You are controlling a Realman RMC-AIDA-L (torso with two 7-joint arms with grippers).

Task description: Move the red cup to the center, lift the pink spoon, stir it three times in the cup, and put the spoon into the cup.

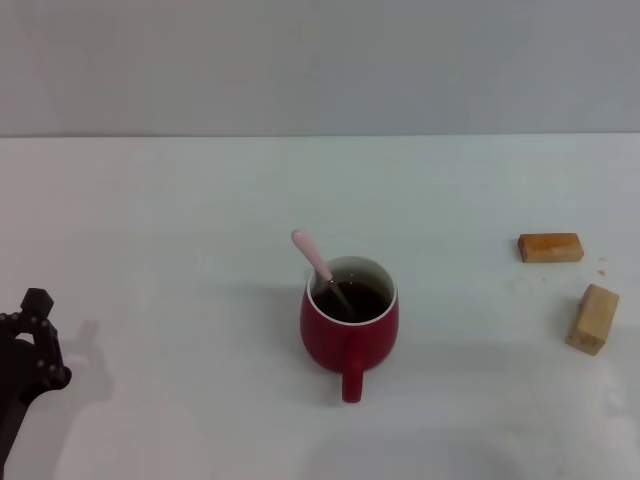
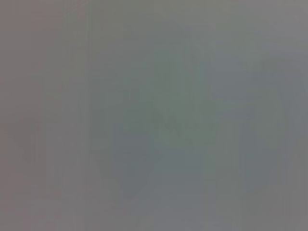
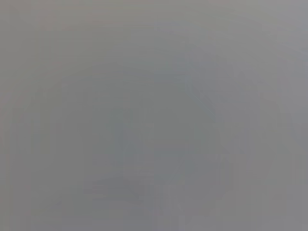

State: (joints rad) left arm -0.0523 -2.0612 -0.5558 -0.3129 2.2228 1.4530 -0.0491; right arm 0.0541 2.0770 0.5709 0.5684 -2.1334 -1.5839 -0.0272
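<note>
Red cup (image 1: 349, 328) stands near the middle of the white bench (image 1: 180, 220), its loop handle turned toward us. We see the pink spoon (image 1: 318, 264) already in it, bowl down in the dark drink, pink handle leaning over the rim up and to the left. Left of the cup, well apart, hangs the left tool (image 1: 30, 345); we cannot tell whether it is apart or together. Right of the cup lie two wooden blocks (image 1: 550, 247). We judge only withdrawal remains; the right tool is out of sight.
</note>
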